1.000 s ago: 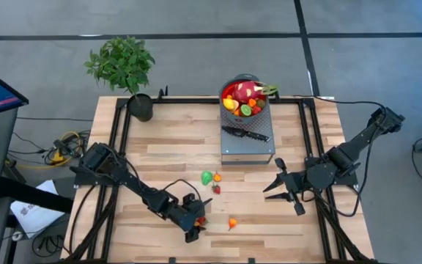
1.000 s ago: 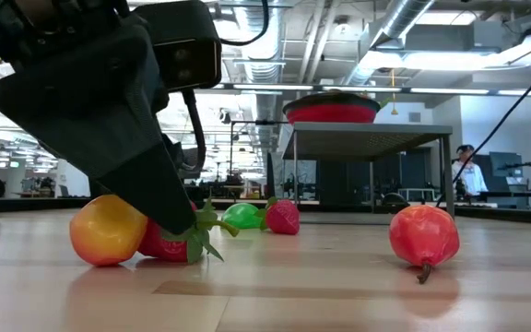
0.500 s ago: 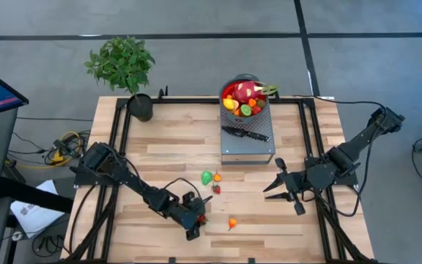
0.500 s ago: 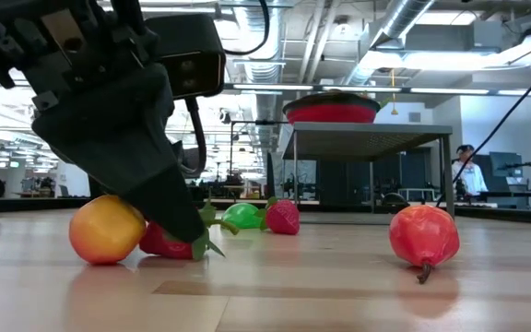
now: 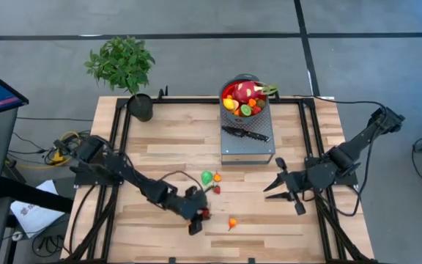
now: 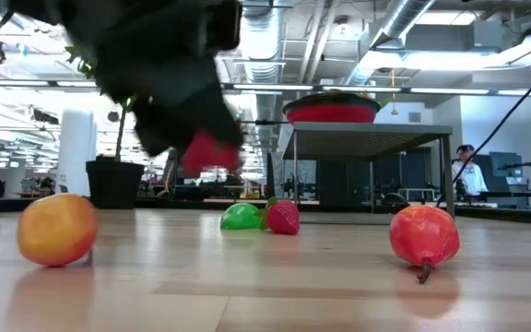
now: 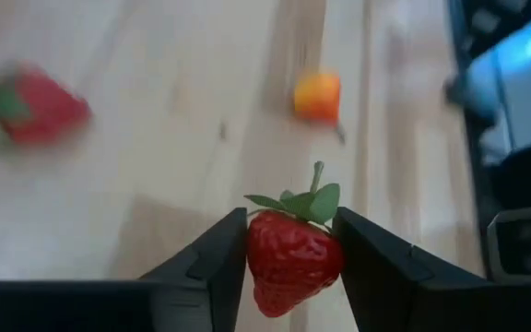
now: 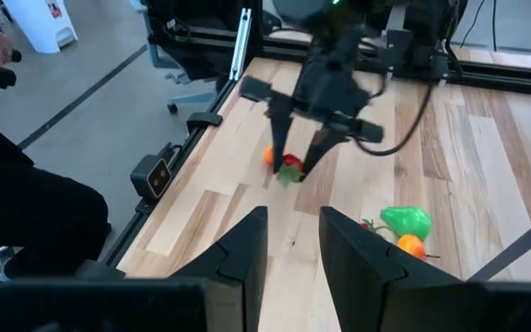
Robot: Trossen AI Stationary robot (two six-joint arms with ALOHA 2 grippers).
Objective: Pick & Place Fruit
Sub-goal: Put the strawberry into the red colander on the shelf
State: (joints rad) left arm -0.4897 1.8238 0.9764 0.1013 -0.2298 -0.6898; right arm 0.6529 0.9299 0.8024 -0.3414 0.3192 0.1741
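**Strawberry lifted off the table**

Since a second ago the left gripper (image 7: 291, 247) has risen from the tabletop with the strawberry (image 7: 293, 261); earlier it was down among the fruit at the table's lower centre. Fingers (image 7: 218, 260) now pinch the berry from both sides, leaf cap pointing away from the wrist. Low view: berry (image 6: 208, 152) hangs clear of the wood, upper left of frame. Orange fruit (image 6: 57, 230) it sat beside stays on the table, lower left. High view: gripper (image 5: 197, 217) at lower centre, another small orange fruit (image 5: 232, 223) just right of it, green fruit (image 5: 207, 177) above. Right gripper (image 5: 275, 186) waits right of centre, fingers slightly apart, holding nothing. Bowl (image 5: 262, 99) at top centre holds the remaining fruit.
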